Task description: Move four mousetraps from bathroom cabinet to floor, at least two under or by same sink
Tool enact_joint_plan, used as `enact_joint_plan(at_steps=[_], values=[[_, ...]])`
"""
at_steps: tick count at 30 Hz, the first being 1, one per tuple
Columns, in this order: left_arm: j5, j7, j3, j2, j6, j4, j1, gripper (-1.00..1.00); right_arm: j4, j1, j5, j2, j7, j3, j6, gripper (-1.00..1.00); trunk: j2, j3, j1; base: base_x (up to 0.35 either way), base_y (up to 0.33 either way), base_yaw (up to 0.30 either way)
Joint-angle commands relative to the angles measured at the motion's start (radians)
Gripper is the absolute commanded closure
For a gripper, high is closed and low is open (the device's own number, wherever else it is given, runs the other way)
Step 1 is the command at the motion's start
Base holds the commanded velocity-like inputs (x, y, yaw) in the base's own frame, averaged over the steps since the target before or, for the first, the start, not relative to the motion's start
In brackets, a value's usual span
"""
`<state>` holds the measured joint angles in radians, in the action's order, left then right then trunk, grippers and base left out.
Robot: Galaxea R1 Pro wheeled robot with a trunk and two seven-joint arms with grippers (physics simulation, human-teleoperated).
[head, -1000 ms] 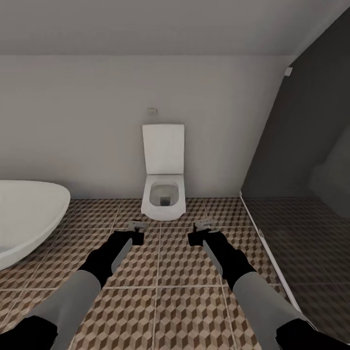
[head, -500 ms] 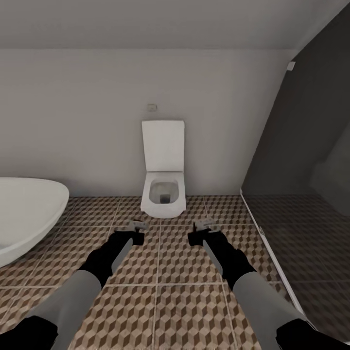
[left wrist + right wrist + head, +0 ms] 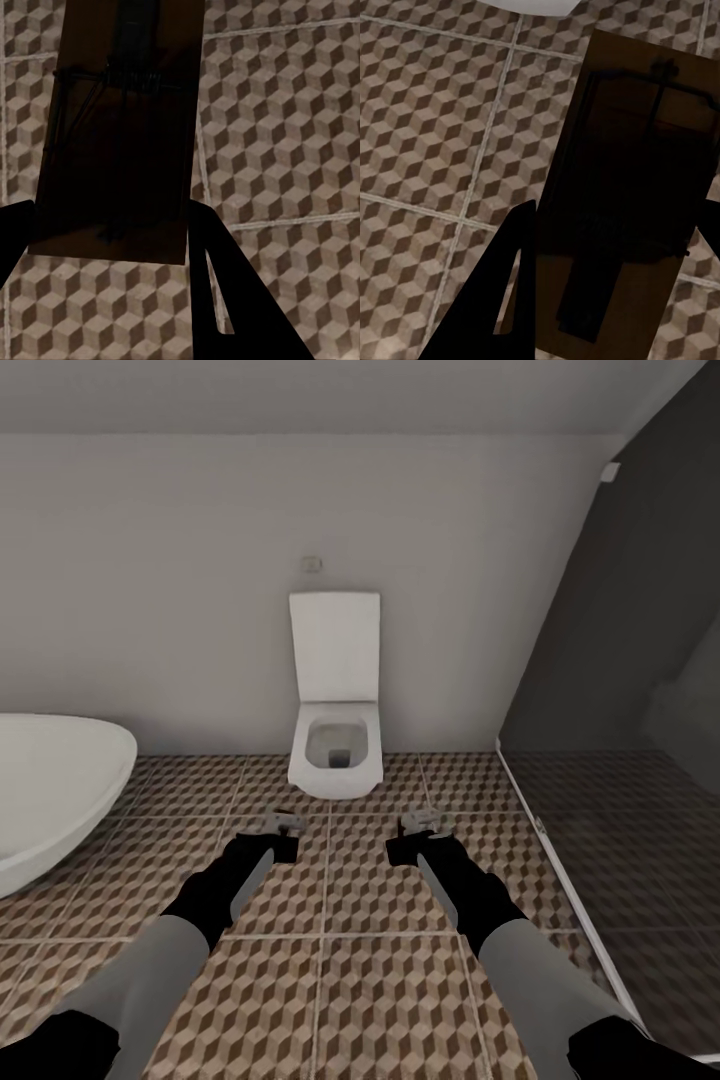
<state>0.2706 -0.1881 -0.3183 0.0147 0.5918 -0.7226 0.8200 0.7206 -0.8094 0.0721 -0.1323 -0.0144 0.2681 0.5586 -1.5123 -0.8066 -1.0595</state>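
Here, the left gripper (image 3: 283, 826) is clenched on a mousetrap (image 3: 120, 127): in the left wrist view the dark fingers (image 3: 217, 292) flank the near end of a flat brown board crossed by dark wire, and its long axis runs straight out along the fingers. The right gripper (image 3: 420, 826) grasps a second mousetrap (image 3: 634, 195) the same way, the board lying lengthwise between its fingers (image 3: 502, 292), wire frame toward the far end, tilted slightly off the tile lines. Both boards hang above the bathroom floor (image 3: 330, 980), apart from it; in the head view they are too small to make out at the fingertips.

From the head view both forearms reach forward toward 12 o'clock, the grippers side by side and apart, with a strip of cube-patterned tile between them. Straight ahead at 12 o'clock stands a white toilet (image 3: 335, 745) against the pale wall (image 3: 150, 580), its lid raised, with a small plate (image 3: 313, 563) on the wall above it. At 9 o'clock the rounded rim of a white bathtub (image 3: 50, 790) comes in from the edge. At 3 o'clock a pale threshold line (image 3: 560, 870) bounds a dark grey shower area (image 3: 630, 660). Open tile lies ahead of the grippers up to the toilet's base, and wider room between the tub and the left arm
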Motion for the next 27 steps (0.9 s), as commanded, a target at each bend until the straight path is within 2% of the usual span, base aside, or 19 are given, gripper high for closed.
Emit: enact_joint_plan(at_steps=[1,27], values=[[0.009,-0.008,-0.004,0.0,0.004,-0.001,0.001,1.0,0.001,-0.001,0.009,0.0,0.001,0.001,0.004,1.0,-0.008,-0.006,-0.004,0.0,0.0,0.0],[0.01,-0.008,-0.003,0.008,0.014,-0.001,0.001,1.0,0.0,-0.001,0.01,0.0,0.001,0.001,0.005,1.0,-0.19,-0.128,-0.104,0.0,0.0,0.0]])
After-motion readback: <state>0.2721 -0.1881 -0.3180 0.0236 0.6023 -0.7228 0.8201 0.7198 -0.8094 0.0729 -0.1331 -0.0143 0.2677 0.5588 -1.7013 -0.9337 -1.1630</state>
